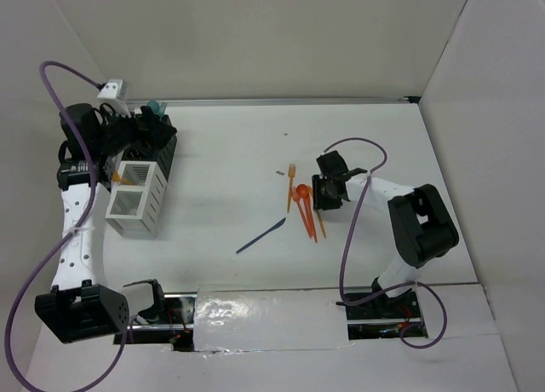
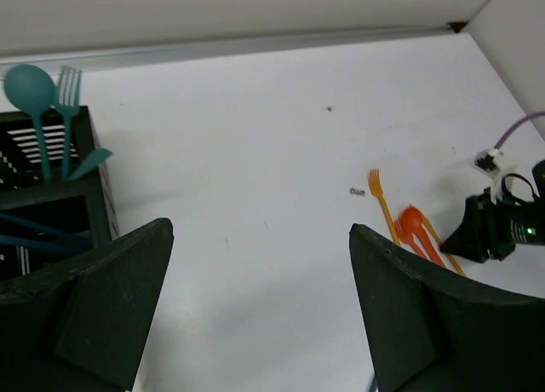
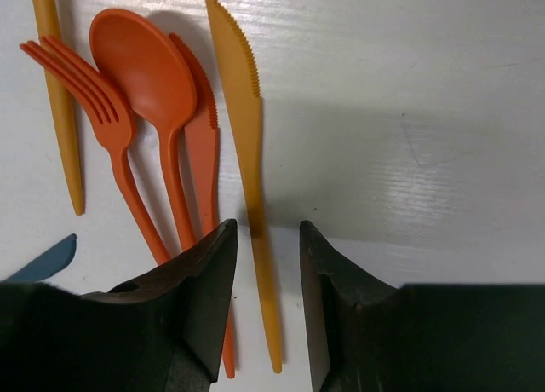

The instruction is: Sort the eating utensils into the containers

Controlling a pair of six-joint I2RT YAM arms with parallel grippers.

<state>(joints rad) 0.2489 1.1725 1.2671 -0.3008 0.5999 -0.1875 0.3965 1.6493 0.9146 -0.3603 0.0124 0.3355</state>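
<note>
Black bin holds teal spoon, fork (upright); left pincer wide, right pincer narrow.

Left gripper jaws wide apart over white table. Black bin at left: teal spoon, teal fork upright in far compartment, dark blue handles in nearer one. Orange fork and orange spoon lie at right, just beside right gripper.

surface: white table | centre-right: orange utensils bunched flat | near, to their left: dark blue knife | left edge: white bin beside black bin
</note>
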